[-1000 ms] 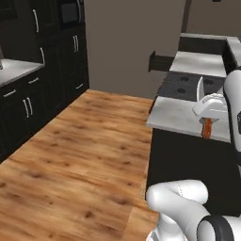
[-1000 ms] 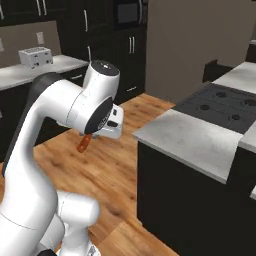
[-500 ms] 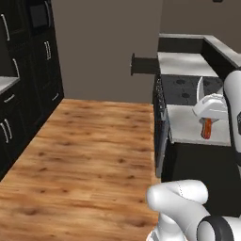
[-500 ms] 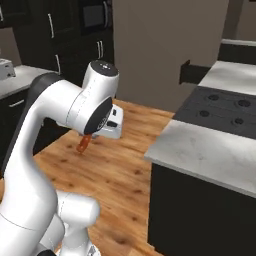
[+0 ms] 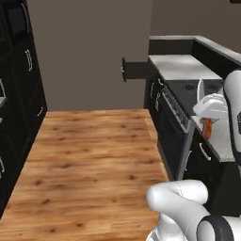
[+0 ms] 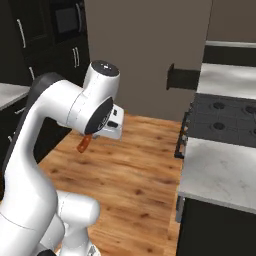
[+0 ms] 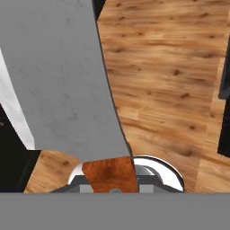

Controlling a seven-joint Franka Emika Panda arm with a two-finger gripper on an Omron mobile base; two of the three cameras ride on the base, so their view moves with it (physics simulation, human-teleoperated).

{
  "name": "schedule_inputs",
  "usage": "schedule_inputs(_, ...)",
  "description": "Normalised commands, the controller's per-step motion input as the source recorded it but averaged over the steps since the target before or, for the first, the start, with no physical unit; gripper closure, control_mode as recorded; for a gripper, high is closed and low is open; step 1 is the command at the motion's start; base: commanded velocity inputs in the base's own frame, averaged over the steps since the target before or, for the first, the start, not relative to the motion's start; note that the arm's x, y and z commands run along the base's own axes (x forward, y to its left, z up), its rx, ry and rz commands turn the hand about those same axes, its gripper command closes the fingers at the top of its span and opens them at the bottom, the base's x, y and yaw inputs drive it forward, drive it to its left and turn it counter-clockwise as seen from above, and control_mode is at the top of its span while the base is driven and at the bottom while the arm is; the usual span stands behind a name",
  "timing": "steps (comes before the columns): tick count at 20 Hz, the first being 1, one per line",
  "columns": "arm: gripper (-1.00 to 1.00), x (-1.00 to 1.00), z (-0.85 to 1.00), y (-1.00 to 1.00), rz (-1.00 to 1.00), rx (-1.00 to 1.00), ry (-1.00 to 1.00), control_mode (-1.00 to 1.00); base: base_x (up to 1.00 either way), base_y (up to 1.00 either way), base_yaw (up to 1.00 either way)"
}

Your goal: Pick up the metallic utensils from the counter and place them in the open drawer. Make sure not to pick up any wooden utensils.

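Note:
My gripper (image 5: 207, 119) is shut on a utensil with a broad grey blade (image 7: 63, 72) and an orange-brown handle (image 7: 110, 175). It hangs beside the arm, over the stove's edge in the left base view and over the wooden floor in the right base view, where the handle (image 6: 83, 144) pokes out below the gripper (image 6: 89, 136). The open drawer (image 5: 137, 69) juts out black from the far end of the cabinet run, also seen as the open drawer (image 6: 184, 79). The counter, the other metallic utensils and the wooden utensils are out of view.
A black stove (image 6: 225, 116) sits in a pale worktop (image 6: 220, 170) on black cabinets along the right. Tall black cabinets (image 5: 19, 80) line the left. A grey wall (image 5: 89, 52) closes the far end. Wooden floor (image 5: 89, 155) lies between.
The whole picture has shifted as the base turns and drives: drawer, stove and worktop are nearer and more central. The arm keeps its pose with the utensil still held.

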Motion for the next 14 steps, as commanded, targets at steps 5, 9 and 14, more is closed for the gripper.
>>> schedule_inputs(5,1.0,0.0,0.0,0.0,0.0,0.0,0.0,1.0,0.64,1.0,-0.29)
schedule_inputs(9,1.0,0.0,0.0,0.0,0.0,0.0,0.0,1.0,1.0,1.0,-0.19)
schedule_inputs(14,1.0,0.0,0.0,0.0,0.0,0.0,0.0,1.0,1.0,0.95,-0.07)
